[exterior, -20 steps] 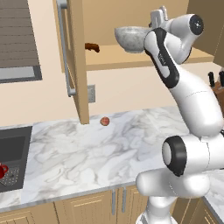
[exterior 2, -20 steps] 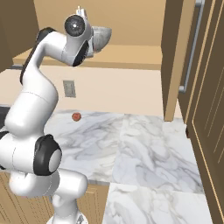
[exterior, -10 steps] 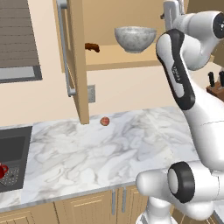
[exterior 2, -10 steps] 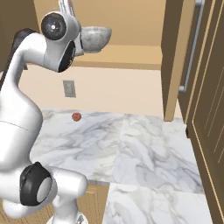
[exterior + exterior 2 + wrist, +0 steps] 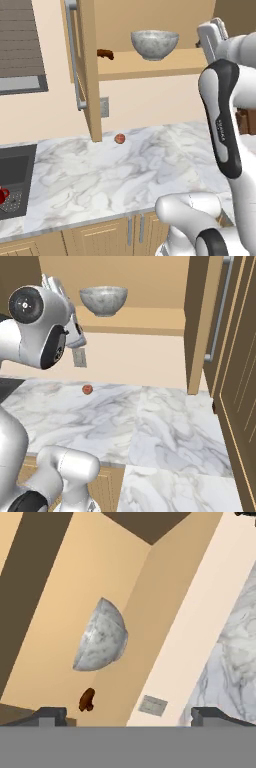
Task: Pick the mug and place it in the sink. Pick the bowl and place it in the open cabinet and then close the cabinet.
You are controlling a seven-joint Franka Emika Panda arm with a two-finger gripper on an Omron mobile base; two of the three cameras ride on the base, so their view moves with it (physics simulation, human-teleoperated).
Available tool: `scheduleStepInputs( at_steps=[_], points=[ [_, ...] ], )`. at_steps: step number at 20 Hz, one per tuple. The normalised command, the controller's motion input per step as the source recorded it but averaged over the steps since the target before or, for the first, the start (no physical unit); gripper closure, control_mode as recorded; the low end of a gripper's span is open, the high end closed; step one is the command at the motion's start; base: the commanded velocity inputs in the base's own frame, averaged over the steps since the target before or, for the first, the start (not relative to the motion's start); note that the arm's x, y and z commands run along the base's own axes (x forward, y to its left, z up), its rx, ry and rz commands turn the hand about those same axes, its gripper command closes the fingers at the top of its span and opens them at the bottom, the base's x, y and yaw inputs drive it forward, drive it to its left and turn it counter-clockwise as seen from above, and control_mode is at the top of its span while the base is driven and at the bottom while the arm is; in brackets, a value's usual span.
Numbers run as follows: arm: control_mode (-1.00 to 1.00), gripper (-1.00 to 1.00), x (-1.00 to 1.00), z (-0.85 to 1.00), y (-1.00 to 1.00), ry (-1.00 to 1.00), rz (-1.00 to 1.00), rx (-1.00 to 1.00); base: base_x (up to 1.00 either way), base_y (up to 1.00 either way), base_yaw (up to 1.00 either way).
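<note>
Up on the wooden shelf (image 5: 150, 67) of the open cabinet (image 5: 87, 75), the bowl (image 5: 154, 44) sat upright, grey-white and marbled, with nothing touching it. A small dark brown object (image 5: 105, 53) lay on the same shelf, well to the bowl's left in the left base view. The cabinet's left door (image 5: 84, 70) stood swung out toward the camera, its long silver bar handle (image 5: 72, 55) running down its edge. In the right base view, the other door (image 5: 207, 321) also stood open, beside tall wood panelling.

The white arm was raised high, its hand (image 5: 212, 35) level with the shelf and just to the right of the bowl, apart from it. In the hand view, the claw (image 5: 127, 714) showed two dark finger tips (image 5: 50, 714) spread wide at the bottom of the picture, with nothing between them. The bowl (image 5: 100, 643) appeared there tilted on its side, because the camera was rolled.

Below, the marbled surface (image 5: 125, 175) carried a small reddish ball (image 5: 119, 138) near the wall, under the cabinet. A wall outlet (image 5: 104, 106) sat just above it. At the far left edge, the black sink (image 5: 15, 185) held a red shape, probably the mug (image 5: 3, 195), though it was cut off by the frame.
</note>
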Motion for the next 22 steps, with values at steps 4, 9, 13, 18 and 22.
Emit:
scheduleStepInputs(
  at_steps=[4, 9, 13, 18, 22],
  points=[
    [-1.0, -1.0, -1.0, -0.29, -0.23, -0.19, -0.01, -0.03, 0.0, 0.0, 0.0],
    [-1.0, -1.0, -1.0, 0.11, -0.29, -0.41, -0.12, 0.0, 0.0, 0.0, 0.0],
    [-1.0, -1.0, -1.0, 0.0, -0.29, -0.21, -0.14, 0.0, 0.0, 0.0, 0.0],
    [-1.0, -1.0, -0.97, 0.07, -0.18, -0.2, -0.17, 0.0, 0.0, 0.0, 0.0],
    [-1.0, -1.0, -0.92, 0.25, -0.38, -0.26, -0.19, 0.0, 0.0, 0.0, 0.0]
  ],
)
